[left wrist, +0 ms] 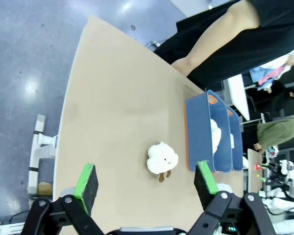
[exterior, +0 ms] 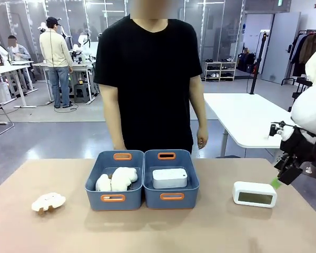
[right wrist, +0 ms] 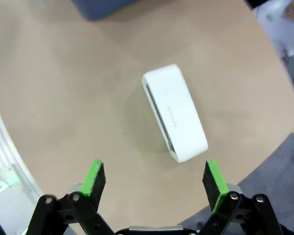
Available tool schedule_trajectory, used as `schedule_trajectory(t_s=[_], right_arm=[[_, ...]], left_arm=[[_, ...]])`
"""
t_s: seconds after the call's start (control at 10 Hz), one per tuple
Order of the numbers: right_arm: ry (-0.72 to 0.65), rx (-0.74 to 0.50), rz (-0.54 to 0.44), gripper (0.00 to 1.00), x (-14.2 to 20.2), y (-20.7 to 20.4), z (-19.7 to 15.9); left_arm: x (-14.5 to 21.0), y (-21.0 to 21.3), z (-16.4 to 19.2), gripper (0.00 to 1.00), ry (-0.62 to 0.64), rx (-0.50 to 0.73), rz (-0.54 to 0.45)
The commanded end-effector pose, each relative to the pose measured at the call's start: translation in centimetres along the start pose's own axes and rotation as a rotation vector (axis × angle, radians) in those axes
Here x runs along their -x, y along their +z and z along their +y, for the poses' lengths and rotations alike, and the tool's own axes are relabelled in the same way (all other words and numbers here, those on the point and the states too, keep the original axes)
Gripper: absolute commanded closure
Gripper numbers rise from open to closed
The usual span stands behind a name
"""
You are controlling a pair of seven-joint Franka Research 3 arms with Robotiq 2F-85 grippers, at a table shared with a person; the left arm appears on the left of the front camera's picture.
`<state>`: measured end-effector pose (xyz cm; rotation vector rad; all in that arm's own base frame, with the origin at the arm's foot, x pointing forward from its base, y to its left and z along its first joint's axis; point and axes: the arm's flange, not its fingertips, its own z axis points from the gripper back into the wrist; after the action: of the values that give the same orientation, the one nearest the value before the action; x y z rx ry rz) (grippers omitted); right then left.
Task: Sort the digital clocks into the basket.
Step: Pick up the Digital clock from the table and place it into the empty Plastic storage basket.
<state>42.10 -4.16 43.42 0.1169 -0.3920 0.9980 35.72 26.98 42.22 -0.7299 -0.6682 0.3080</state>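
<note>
From the front, the job looks half done. One clock [exterior: 169, 178] lies flat in the basket [exterior: 171, 197], the right one of the two bins in the middle of the table [exterior: 158, 232], and the left bin [exterior: 113, 197] holds plush toys [exterior: 116, 180]. The second clock [exterior: 255, 194] stands on the table to the right of the basket and well apart from it. My right gripper [exterior: 282, 177] hangs just beyond its right end, but from here I cannot tell how its fingers stand. A loose plush [exterior: 48, 202] lies at the near left, and a person [exterior: 150, 74] stands at the far side with arms down. My left wrist view adds what the front leaves out: my left gripper [left wrist: 145, 182] is spread wide and empty off to the left of the loose plush [left wrist: 162, 156], pointing toward it, with the left bin [left wrist: 196, 132] just past it. My right wrist view settles the other hand. My right gripper [right wrist: 154, 178] is spread and holds nothing, and the second clock [right wrist: 175, 111] lies slantwise ahead of it, touched by neither pad. What remains, I judge, is to close on that clock and carry it left to the basket.
</note>
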Motion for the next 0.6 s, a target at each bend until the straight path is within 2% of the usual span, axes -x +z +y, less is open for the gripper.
schedule_trajectory(t_s=[0.0,0.1,0.2,0.3,0.5], right_arm=[[-0.128,-0.102,-0.035,0.0,0.3,1.6,-0.5],[-0.128,-0.102,-0.035,0.0,0.3,1.6,-0.5],[-0.033,-0.03,-0.008,0.0,0.4,0.3,-0.2],[0.139,-0.017,0.001,0.0,-0.2,-1.3,-0.2],[0.23,0.044,-0.004,0.0,-1.5,-4.9,-2.0]], left_arm=[[0.2,0.2,0.0,0.0,0.0,0.011,0.01],[0.2,0.2,0.0,0.0,0.0,0.011,0.01],[0.2,0.2,0.0,0.0,0.0,0.011,0.01],[0.2,0.2,0.0,0.0,0.0,0.011,0.01],[0.2,0.2,0.0,0.0,0.0,0.011,0.01]])
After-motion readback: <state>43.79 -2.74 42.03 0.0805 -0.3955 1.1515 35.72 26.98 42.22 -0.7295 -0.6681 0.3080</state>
